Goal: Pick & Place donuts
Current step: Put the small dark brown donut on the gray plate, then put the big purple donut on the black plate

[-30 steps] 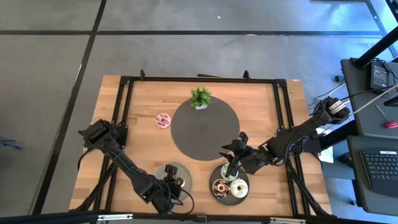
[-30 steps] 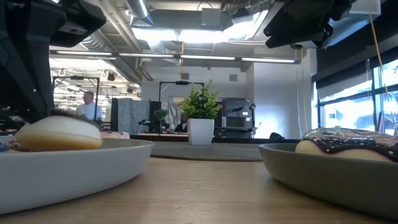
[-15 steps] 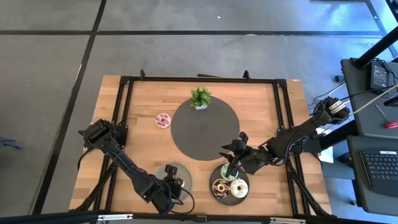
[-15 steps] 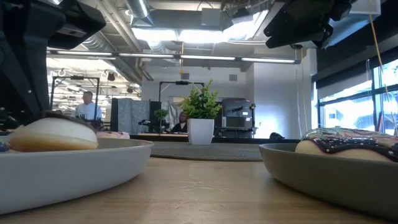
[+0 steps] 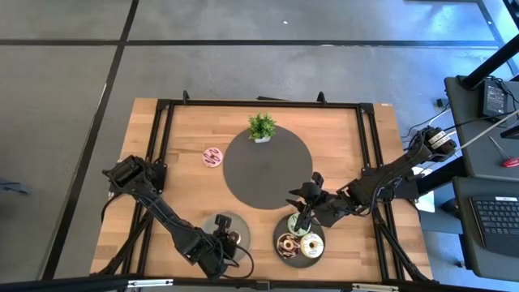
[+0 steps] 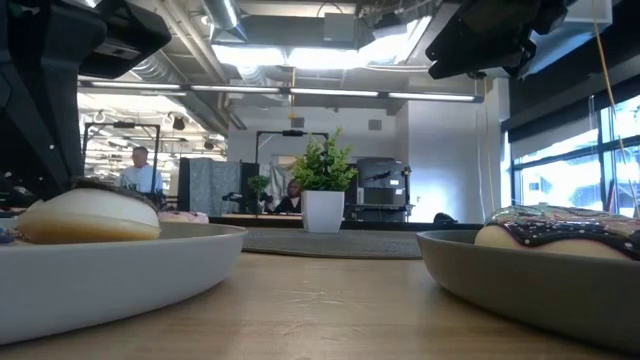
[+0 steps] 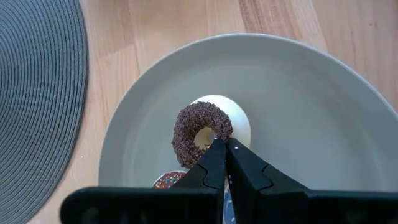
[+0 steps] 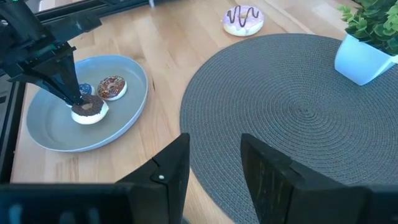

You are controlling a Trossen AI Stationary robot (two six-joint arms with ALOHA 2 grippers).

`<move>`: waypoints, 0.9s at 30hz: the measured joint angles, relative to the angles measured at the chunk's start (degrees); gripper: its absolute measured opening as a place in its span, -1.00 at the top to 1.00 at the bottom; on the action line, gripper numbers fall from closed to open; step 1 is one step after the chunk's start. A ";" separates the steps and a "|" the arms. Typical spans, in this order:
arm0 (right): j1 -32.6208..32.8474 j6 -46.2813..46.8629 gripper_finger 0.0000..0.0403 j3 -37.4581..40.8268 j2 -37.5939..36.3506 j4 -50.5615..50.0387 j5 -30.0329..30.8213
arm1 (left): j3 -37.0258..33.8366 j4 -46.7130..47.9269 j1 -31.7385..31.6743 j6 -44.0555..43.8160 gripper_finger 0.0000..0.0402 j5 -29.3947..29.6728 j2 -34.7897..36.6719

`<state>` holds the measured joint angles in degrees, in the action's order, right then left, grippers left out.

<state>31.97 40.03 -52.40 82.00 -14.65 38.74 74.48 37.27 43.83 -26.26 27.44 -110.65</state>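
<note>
While the right pincer (image 8: 214, 168) hovers parted, the left pincer (image 7: 221, 144) pinches the chocolate donut (image 7: 201, 132).

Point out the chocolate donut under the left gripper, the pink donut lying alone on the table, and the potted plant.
chocolate donut (image 7: 186, 127), left wrist view, sprinkled ring
pink donut (image 8: 243, 19), right wrist view, icing
potted plant (image 5: 261, 126), high view, leaves

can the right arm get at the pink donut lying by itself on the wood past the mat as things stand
Probably yes. The pink donut lies alone on bare wood beyond the round mat, nothing on top of it or crowding it. The right gripper hangs with jaws open and empty, though it must cross the whole mat.
</note>
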 joint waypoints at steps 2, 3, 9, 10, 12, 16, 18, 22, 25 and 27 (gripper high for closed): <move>-0.02 -0.14 0.28 0.00 0.00 -0.06 -0.75 | 0.00 0.15 -0.02 0.00 0.98 -0.02 0.00; -0.02 -0.20 0.28 0.00 0.00 -0.07 -1.40 | 0.00 0.32 0.00 0.00 0.98 -0.02 0.00; -0.02 -0.18 0.28 0.00 0.03 -0.09 -2.90 | 0.00 0.67 -0.02 0.01 0.92 -0.02 0.00; -0.02 -0.18 0.28 0.00 0.02 -0.09 -2.91 | 0.00 0.69 -0.03 0.00 0.90 -0.03 -0.02; -0.02 -0.18 0.28 0.00 0.03 -0.09 -2.89 | 0.00 0.69 -0.04 0.00 0.85 -0.07 -0.02; -0.02 -0.20 0.28 0.00 0.02 -0.24 -2.89 | 0.00 0.67 -0.04 0.00 0.76 -0.07 -0.02; -0.02 -0.20 0.28 0.00 0.04 -0.24 -2.89 | 0.00 0.67 -0.04 0.00 0.72 -0.07 -0.02; -0.01 -0.20 0.28 0.00 0.02 -0.26 -2.89 | 0.00 0.70 -0.09 0.88 0.66 -0.07 -0.02; 0.00 -0.20 0.28 0.00 0.04 -0.26 -2.89 | 0.00 1.96 -0.11 1.92 0.63 0.39 0.99; -0.02 -0.16 0.28 0.00 0.02 -0.26 -2.89 | 0.03 3.97 -0.07 0.74 0.62 3.42 3.10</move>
<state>31.95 39.87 -52.40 82.02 -14.92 35.86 74.51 41.24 43.76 -25.52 30.87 -107.55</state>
